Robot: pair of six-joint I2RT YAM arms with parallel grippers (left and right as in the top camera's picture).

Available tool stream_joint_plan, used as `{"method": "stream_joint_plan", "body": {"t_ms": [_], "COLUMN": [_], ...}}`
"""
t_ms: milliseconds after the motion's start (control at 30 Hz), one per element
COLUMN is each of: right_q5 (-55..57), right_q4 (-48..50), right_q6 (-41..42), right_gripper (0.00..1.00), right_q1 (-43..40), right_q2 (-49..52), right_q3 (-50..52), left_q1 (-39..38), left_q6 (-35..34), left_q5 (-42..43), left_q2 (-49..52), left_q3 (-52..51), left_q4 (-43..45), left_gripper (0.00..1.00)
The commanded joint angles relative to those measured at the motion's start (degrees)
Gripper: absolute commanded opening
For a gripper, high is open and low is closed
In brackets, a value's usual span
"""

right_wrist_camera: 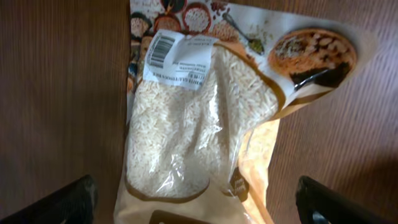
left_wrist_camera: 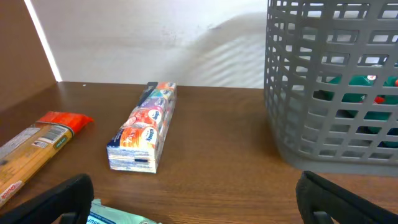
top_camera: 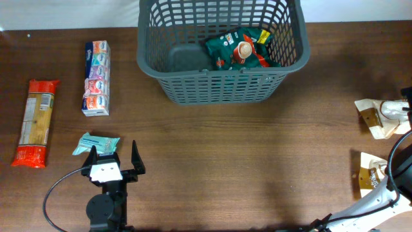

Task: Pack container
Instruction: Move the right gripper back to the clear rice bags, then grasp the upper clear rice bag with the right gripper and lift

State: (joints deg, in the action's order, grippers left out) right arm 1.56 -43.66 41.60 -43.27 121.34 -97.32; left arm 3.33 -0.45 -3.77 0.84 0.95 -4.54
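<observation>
The dark grey slotted container (top_camera: 222, 87) stands at the back centre, and its wall fills the right of the left wrist view (left_wrist_camera: 329, 93). Green snack packets (top_camera: 241, 48) lie inside it. My left gripper (top_camera: 114, 153) stands open near the front left, just in front of a small teal packet (top_camera: 96, 143). That teal packet (left_wrist_camera: 115, 216) shows by the left finger, with nothing between the jaws (left_wrist_camera: 196, 205). My right gripper (right_wrist_camera: 199, 205) hangs open over a rice bag (right_wrist_camera: 199, 112) at the far right, its fingers apart on either side of the bag.
A long orange pasta packet (top_camera: 35, 122) and a multicoloured carton pack (top_camera: 96, 77) lie at the left. Two rice bags (top_camera: 373, 119) (top_camera: 368, 171) lie at the right edge. The right arm (top_camera: 393, 180) and a cable (top_camera: 55, 193) run along the front.
</observation>
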Motion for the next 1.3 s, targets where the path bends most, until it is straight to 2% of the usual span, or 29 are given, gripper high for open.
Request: {"method": "stream_joint_plan", "body": {"t_ms": [0,100,433,1233,1267], "right_q5": [-0.7,-0.7,-1.0,-1.4,-1.4], "right_q4": [0.0,0.8,7.2,7.7,7.7], "right_q6": [1.7,4.8,2.8,0.8,0.8], "right_gripper": [0.99,0.99,0.99,0.99,0.96], "right_q1": [-0.1,-0.2,-0.2,-0.2,-0.2], "right_q2": [1.2,1.2,1.3,5.2,5.4], "right_q3": [1.8,4.0,9.8,10.1,10.1], "left_q1": [-0.2,-0.2,-0.2,-0.2,-0.2], "left_q6": [-0.6,-0.6,-0.6,-0.6,-0.6], "left_q5": [0.6,0.6,0.6,0.6,0.6], "left_q2": [-0.5,-0.5,-0.5,-0.5,-0.5], "left_q3": [-0.4,-0.4,-0.4,-0.4,-0.4], "left_q4": [0.0,0.0,0.0,0.0,0.0], "left_gripper": [0.99,0.99,0.99,0.99,0.99]}}
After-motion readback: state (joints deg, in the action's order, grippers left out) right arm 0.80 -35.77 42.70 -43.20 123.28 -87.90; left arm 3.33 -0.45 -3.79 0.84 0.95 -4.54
